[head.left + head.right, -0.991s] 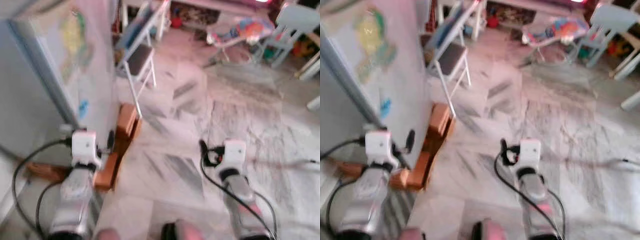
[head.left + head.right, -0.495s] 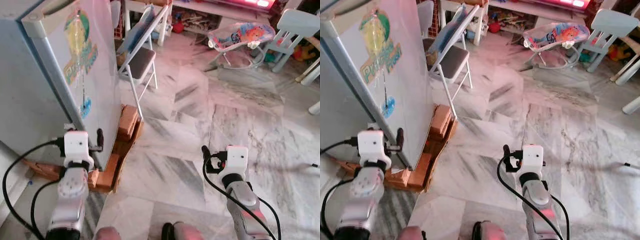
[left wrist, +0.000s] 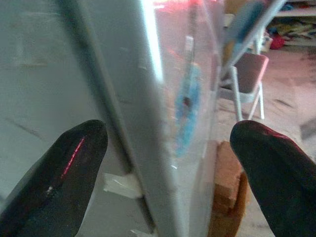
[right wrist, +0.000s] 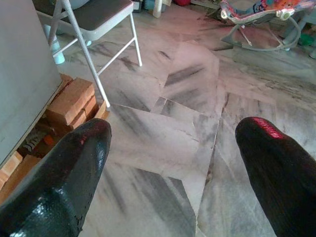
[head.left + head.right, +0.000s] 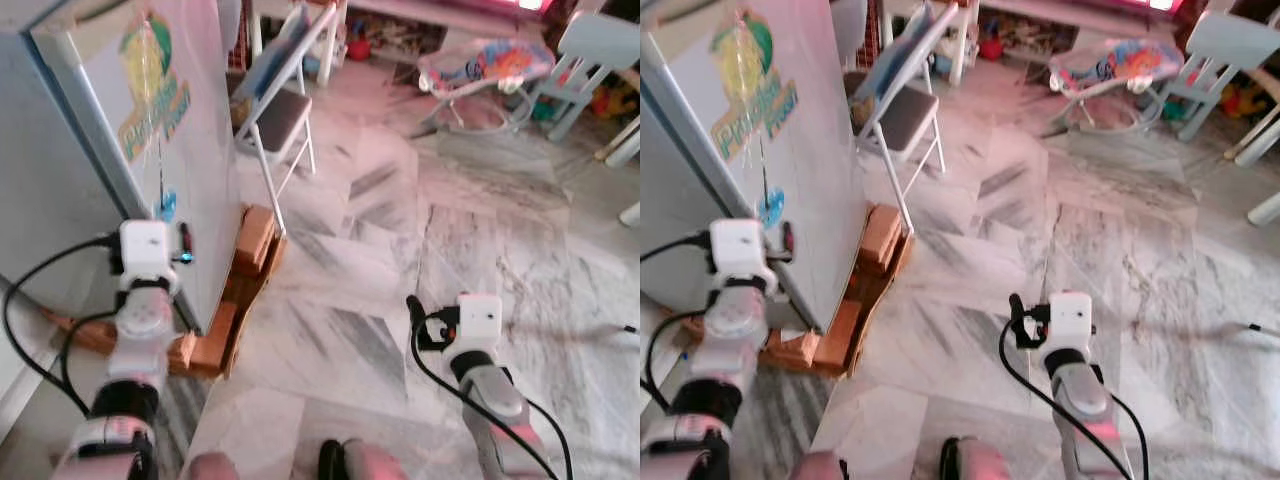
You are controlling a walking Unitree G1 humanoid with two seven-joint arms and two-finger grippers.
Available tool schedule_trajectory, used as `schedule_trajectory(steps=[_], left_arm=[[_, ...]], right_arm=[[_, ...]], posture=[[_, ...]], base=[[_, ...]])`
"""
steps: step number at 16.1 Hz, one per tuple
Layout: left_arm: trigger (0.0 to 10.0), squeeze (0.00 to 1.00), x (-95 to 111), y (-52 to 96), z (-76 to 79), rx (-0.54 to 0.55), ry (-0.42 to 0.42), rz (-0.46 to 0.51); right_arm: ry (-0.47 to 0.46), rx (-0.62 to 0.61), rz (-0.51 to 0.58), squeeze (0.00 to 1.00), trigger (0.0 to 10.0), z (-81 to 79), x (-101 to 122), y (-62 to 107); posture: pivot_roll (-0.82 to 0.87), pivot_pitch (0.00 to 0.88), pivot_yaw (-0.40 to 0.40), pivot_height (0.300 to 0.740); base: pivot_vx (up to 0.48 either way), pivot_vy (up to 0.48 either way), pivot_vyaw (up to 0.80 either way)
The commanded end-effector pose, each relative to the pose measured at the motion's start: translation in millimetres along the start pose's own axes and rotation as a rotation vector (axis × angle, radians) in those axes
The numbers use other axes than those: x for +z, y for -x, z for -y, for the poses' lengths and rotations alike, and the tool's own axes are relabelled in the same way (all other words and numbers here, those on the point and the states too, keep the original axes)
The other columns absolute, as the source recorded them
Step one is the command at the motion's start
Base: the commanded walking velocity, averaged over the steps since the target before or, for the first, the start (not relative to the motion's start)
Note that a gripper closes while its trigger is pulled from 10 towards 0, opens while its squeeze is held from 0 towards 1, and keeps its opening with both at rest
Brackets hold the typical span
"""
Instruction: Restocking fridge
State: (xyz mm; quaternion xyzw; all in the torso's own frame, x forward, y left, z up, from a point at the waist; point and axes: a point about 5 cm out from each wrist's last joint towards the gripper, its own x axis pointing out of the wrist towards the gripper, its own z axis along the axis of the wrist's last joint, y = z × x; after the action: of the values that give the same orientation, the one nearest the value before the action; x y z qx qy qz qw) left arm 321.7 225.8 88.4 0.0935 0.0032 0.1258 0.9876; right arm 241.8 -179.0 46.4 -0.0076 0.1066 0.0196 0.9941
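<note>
Left tool (image 3: 168, 148) straddles blurred fridge (image 3: 123, 74) edge

The left gripper (image 3: 165, 163), two long black fingers spread apart, now sits closer against the front corner edge of the tall pale-grey stickered fridge (image 5: 150, 150) than half a second ago.

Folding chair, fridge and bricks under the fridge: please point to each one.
Folding chair (image 5: 281, 113), left eye view, on its dark seat.
Fridge (image 5: 805, 170), right eye view, on its pale side wall.
Bricks (image 4: 73, 100), right wrist view, on the top brick.
</note>
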Motion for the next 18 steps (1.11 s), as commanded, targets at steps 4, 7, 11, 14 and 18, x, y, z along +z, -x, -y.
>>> schedule_trajectory(steps=[4,7,11,14,18], left_arm=[[10.0,0.00,3.9,-10.5,-0.7,0.013,0.009,0.014],[10.0,0.00,10.8,-16.2,11.5,-0.053,0.039,0.033],[10.0,0.00,16.8,-12.6,47.2,-0.238,0.109,0.047],[10.0,0.00,18.0,-17.6,50.3,-0.230,0.104,0.025],[10.0,0.00,79.8,4.2,162.0,-0.738,0.182,0.164]], right_arm=[[0.004,-0.005,-0.012,0.00,10.0,3.0,0.2,4.4],[0.017,0.019,-0.033,0.00,10.0,7.1,-0.9,11.7],[0.029,-0.001,-0.076,0.00,10.0,17.4,-9.4,18.8],[0.016,0.037,-0.096,0.00,10.0,7.1,-9.9,16.5],[0.108,0.014,-0.294,0.00,10.0,22.4,-45.0,37.4]], posture=[[0.07,0.161,-0.115,0.740],[0.06,0.163,-0.118,0.740],[0.05,0.163,-0.114,0.740],[0.05,0.159,-0.113,0.740],[0.07,0.155,-0.110,0.740]], base=[[0.000,0.000,0.00],[0.000,0.000,0.00],[0.000,0.000,0.00],[0.000,0.000,0.00],[0.000,0.000,0.00]])
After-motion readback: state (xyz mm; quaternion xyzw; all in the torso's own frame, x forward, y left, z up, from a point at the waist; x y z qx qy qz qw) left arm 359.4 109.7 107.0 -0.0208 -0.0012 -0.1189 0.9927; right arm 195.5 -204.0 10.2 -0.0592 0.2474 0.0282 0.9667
